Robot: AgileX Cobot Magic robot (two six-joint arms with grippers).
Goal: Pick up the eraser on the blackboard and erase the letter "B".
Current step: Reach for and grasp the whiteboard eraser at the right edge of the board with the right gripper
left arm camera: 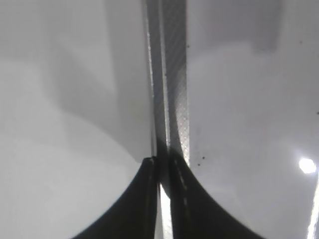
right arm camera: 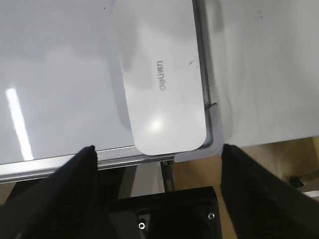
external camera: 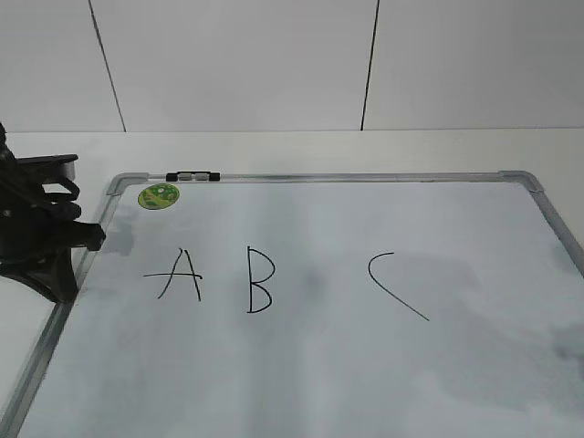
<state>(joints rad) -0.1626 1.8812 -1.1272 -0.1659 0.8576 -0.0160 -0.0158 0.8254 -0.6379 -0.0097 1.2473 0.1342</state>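
The blackboard (external camera: 365,365) is really a big white board with a grey metal frame, and it lies flat on the table. On it are three black letters in a row. The "A" (external camera: 180,274) is on the left, the letter "B" (external camera: 259,279) is in the middle, and the "C" (external camera: 394,286) is on the right. The "B" is whole, with its stem and both bumps. A round green sticker (external camera: 159,195) sits near the top left corner, and a small black and silver clip (external camera: 192,175) rests on the top frame just beside it. The left gripper (left arm camera: 163,167) is low over the left frame of the board, and its two black fingers are pressed almost together with nothing between them. The right gripper (right arm camera: 157,154) has its jaws spread wide. The eraser (right arm camera: 162,84) lies flat on the board in a corner, right beside the frame. It is just ahead of the gap between the fingers, and they are not touching it.
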